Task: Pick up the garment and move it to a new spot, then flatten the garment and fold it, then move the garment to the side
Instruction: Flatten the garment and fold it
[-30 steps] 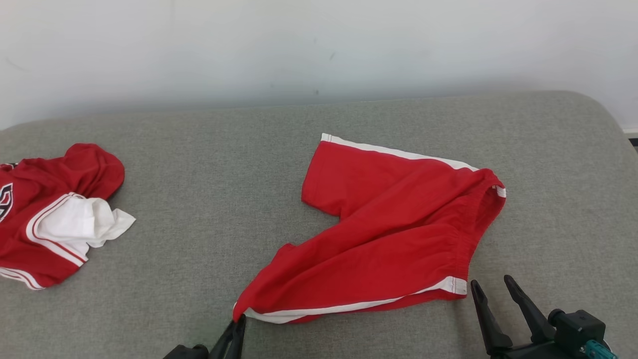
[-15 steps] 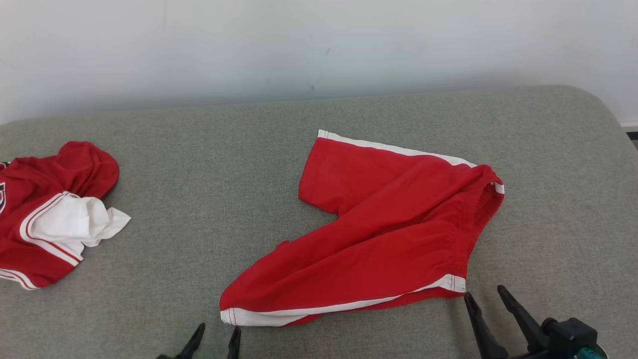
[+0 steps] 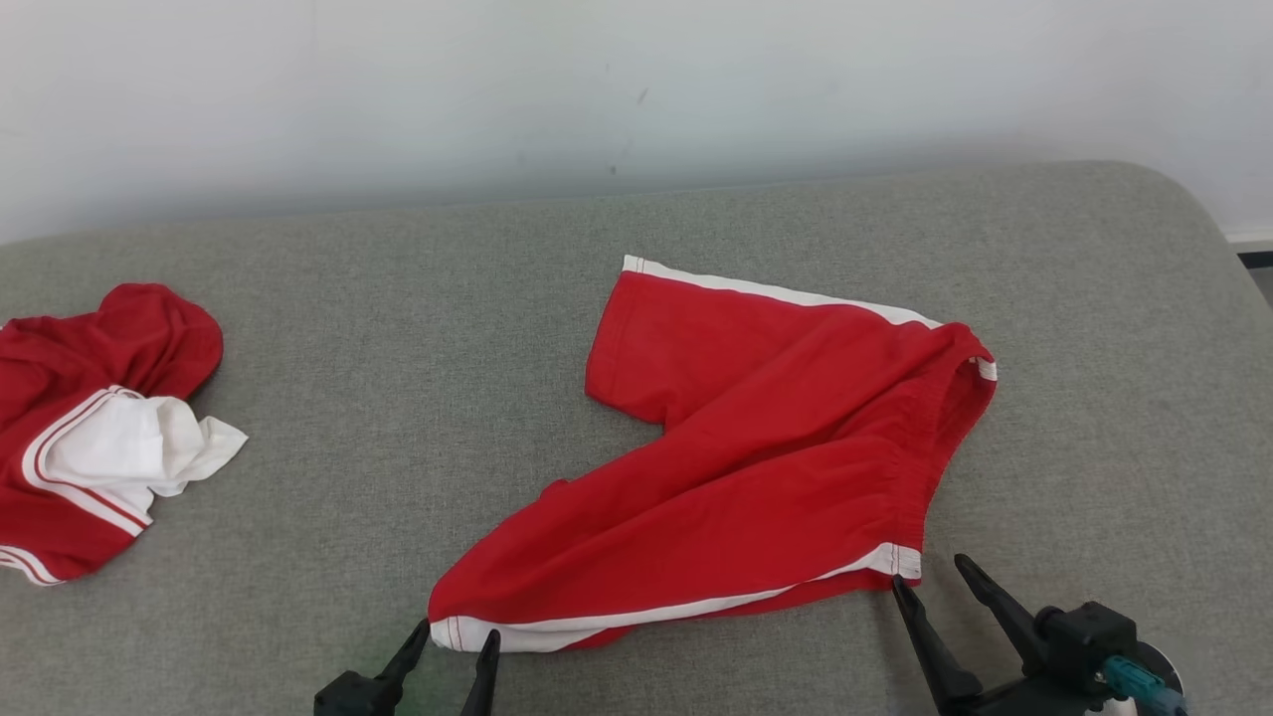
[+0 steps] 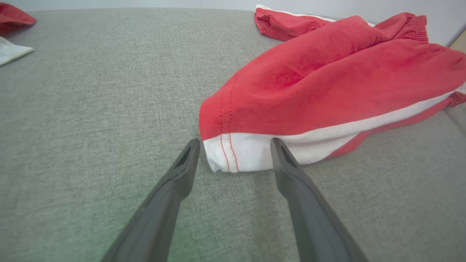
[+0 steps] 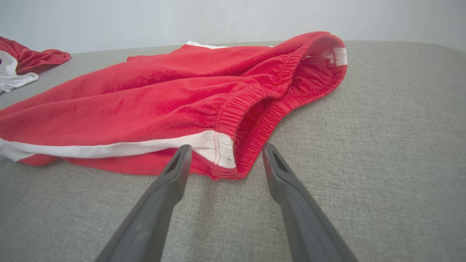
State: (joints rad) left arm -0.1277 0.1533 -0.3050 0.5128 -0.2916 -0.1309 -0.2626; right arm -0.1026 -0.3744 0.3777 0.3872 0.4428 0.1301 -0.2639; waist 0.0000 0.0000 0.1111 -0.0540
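2 pairs wide apart, left fingers point(image 3: 408, 651), right fingers point(image 3: 920, 631), at corners of red shorts point(image 3: 776, 447)

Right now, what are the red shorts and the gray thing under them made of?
Red shorts: likely soft knit cloth, matte and slightly fuzzy; it wrinkles, with a gathered stretchy waistband. Gray surface: looks like woven upholstery fabric, matte, with a fine flecked weave.

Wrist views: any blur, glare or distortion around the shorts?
Left wrist view: shorts hem sharp, fingers loom large from the wide lens, faint green tint on the cushion beside them. Right wrist view: waistband crisp, no glare. Head view: soft even light, faint shadows under the shorts.
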